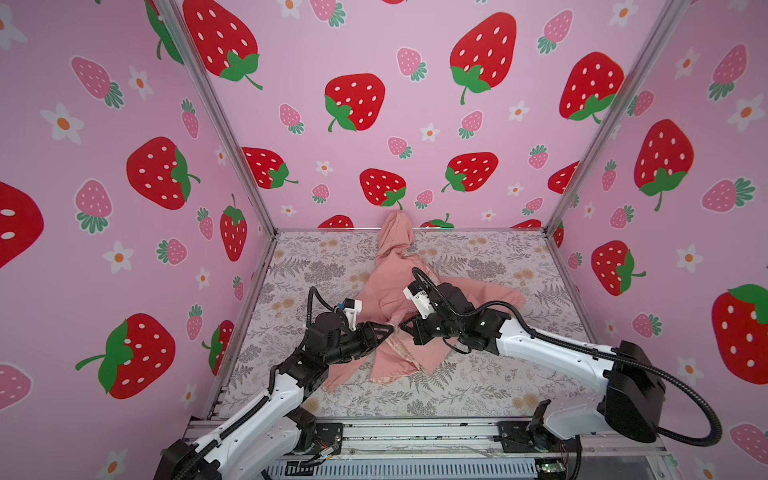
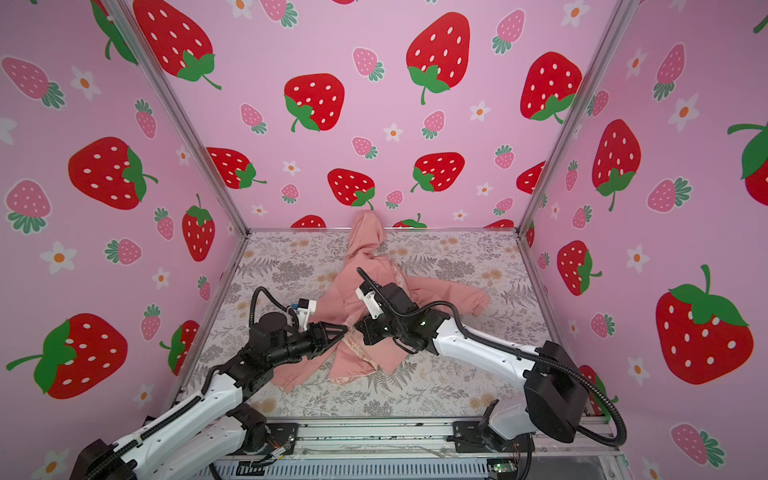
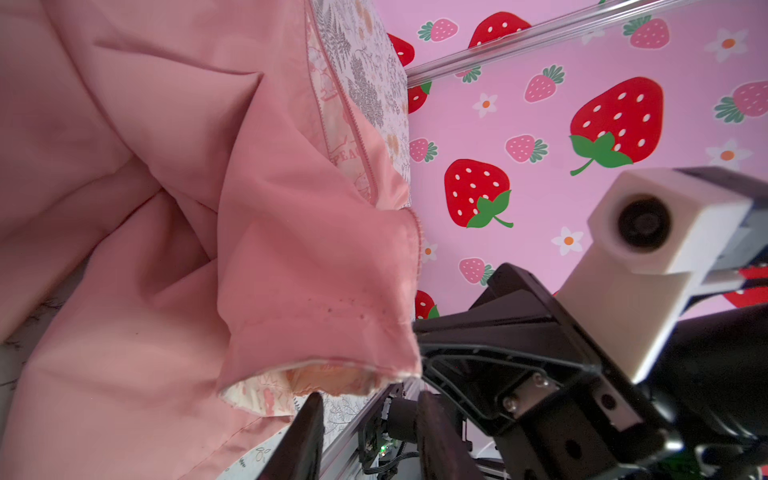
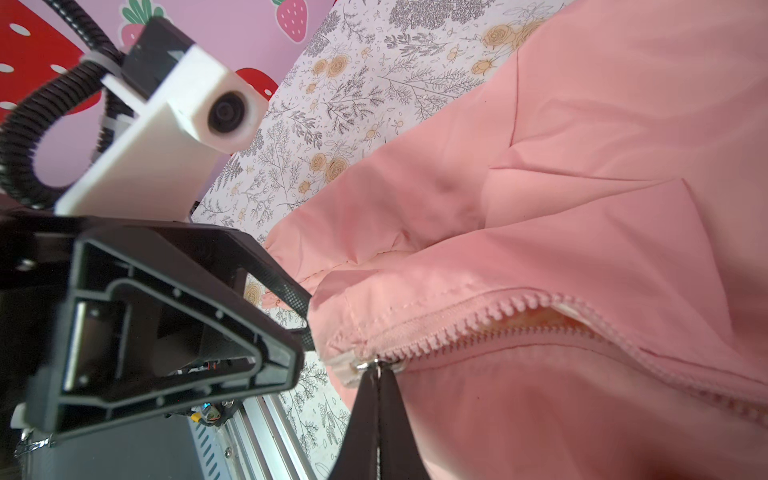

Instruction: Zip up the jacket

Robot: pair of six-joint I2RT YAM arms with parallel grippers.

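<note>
The salmon-pink jacket (image 1: 380,299) (image 2: 338,297) lies rumpled on the floral table, hood toward the back wall, front hem toward me. My right gripper (image 1: 401,327) (image 2: 356,328) (image 4: 376,372) is shut on the metal zipper pull (image 4: 365,365) at the hem's end. From there the pink zipper teeth (image 4: 478,320) run up and part, showing cream lining. My left gripper (image 1: 392,328) (image 2: 346,328) (image 3: 370,419) faces the right one, tips nearly meeting. It is open, its fingers (image 3: 307,436) just below the lifted hem corner (image 3: 390,365), with nothing between them.
The floral tablecloth (image 1: 478,374) covers the table inside strawberry-print walls (image 1: 374,104). An aluminium rail (image 1: 415,432) runs along the front edge. One jacket sleeve (image 1: 505,297) stretches right behind my right arm; the other lies under my left arm (image 1: 332,374).
</note>
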